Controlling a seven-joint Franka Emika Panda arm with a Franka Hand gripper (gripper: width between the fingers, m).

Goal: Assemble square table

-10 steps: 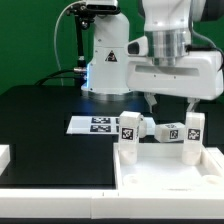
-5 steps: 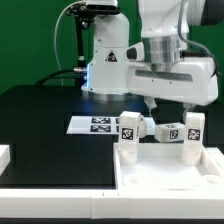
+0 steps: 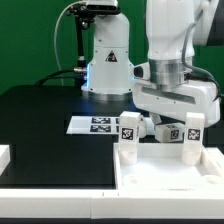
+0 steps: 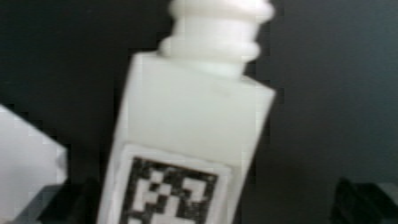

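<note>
Square table leg [image 4: 187,125], white, chunky, tagged

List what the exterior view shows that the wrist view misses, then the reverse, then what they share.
Only the exterior view: the tray-like table top, two upright legs at its far side, the marker board on the black table, and the arm lowered over the legs.
Only the wrist view: a close look at one leg's stepped peg end and the pattern of its tag.
Both: a white tagged leg lying between the uprights, probably the same one that fills the wrist view.
</note>
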